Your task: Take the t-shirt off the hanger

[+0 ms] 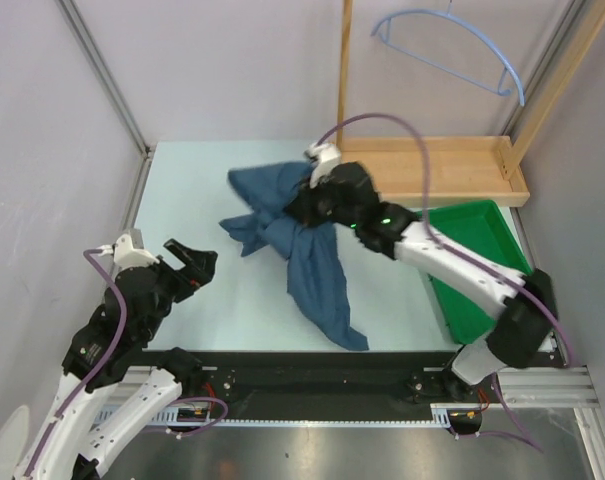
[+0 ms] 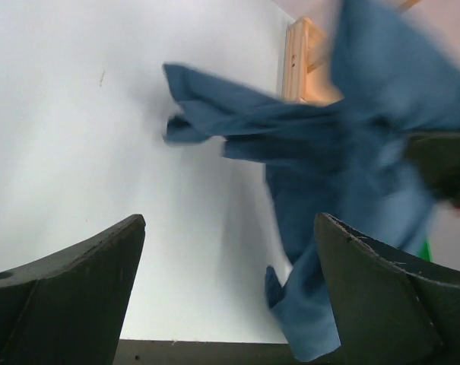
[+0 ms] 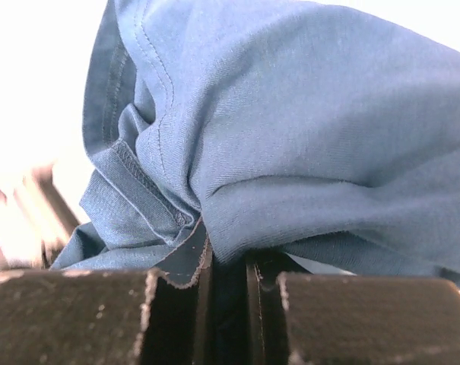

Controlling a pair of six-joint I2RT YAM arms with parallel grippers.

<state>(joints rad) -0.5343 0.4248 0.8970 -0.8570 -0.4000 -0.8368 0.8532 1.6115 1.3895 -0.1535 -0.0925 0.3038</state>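
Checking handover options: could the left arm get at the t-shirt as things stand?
Probably yes. The left gripper is open and faces the t-shirt, with only table between them. The right gripper is shut on the cloth's upper bunch, so the trailing end looks freest.

We see a pale, flat table top (image 1: 182, 190) spreading beneath the right claw (image 1: 304, 203) and the left claw (image 1: 189, 262). To the right of the right claw, a little nearer the bases, a bright green rectangular plastic tray (image 1: 482, 228) lies on it. Beyond the right claw and to its right sits a light wooden rack frame (image 1: 462, 165): a shallow rimmed base board on the table, just beside the tray's far edge, with slim wooden uprights rising from it. Beyond the left claw and to its left, a slanted aluminium post (image 1: 102, 75) stands between plain grey wall panels (image 1: 42, 120). Behind both claws, a black strip (image 1: 312, 368) runs along the near table edge.
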